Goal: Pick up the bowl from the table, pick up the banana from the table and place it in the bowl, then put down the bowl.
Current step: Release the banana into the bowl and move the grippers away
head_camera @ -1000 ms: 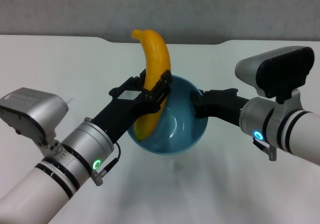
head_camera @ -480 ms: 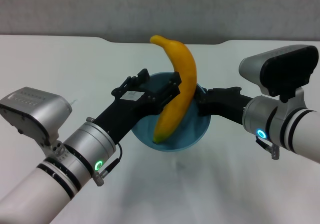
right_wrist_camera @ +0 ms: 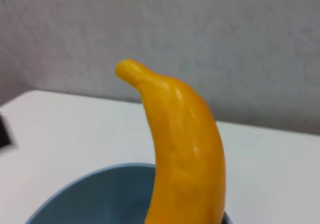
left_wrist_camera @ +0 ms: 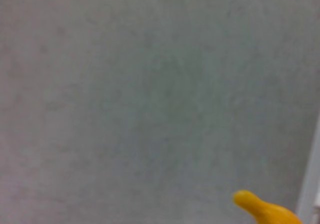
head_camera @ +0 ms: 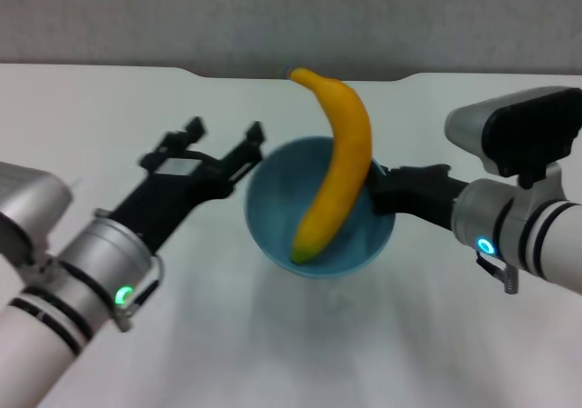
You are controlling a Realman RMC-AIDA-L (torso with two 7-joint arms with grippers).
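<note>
The light-blue bowl [head_camera: 273, 204] is held above the white table [head_camera: 109, 117] by my right gripper [head_camera: 377, 193], which is shut on its right rim. The yellow-orange banana [head_camera: 338, 167] stands in the bowl, one end on the bottom, its upper part leaning over the far right rim. My left gripper [head_camera: 223, 144] is open and empty, just left of the bowl and apart from the banana. The right wrist view shows the banana [right_wrist_camera: 185, 149] rising out of the bowl [right_wrist_camera: 100, 194]. The left wrist view shows only the banana's end [left_wrist_camera: 262, 209].
A grey wall [head_camera: 273, 17] runs behind the table's notched far edge [head_camera: 300, 78]. The bowl casts a shadow on the table in front of it.
My left gripper has let go of the banana, opened and drawn back to the left. The banana now rests in the bowl. The bowl and right gripper have shifted slightly right.
</note>
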